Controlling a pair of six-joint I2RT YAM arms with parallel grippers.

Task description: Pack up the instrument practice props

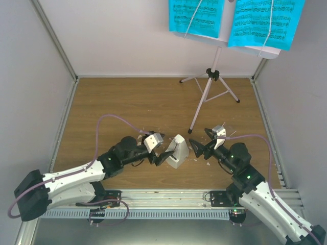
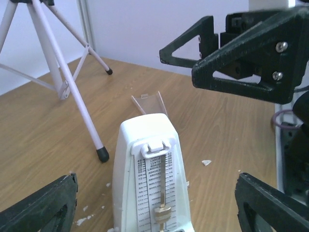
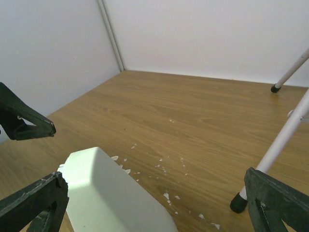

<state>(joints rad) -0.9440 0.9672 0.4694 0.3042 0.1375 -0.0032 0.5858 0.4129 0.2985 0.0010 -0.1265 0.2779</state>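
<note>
The left gripper [image 1: 163, 158] and right gripper [image 1: 199, 149] both gape empty; the left should square around the metronome [image 1: 177, 150] before closing.

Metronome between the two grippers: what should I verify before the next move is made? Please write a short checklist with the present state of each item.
1. The left gripper is open around the metronome: not ok, the metronome is still ahead of its fingers.
2. The right gripper is open: ok.
3. The metronome stands upright: ok.
4. The clear cover is fitted: not ok, it sits behind the metronome.
5. The music stand foot is apart from the metronome: ok.
6. The pendulum is secured: cannot tell.
</note>
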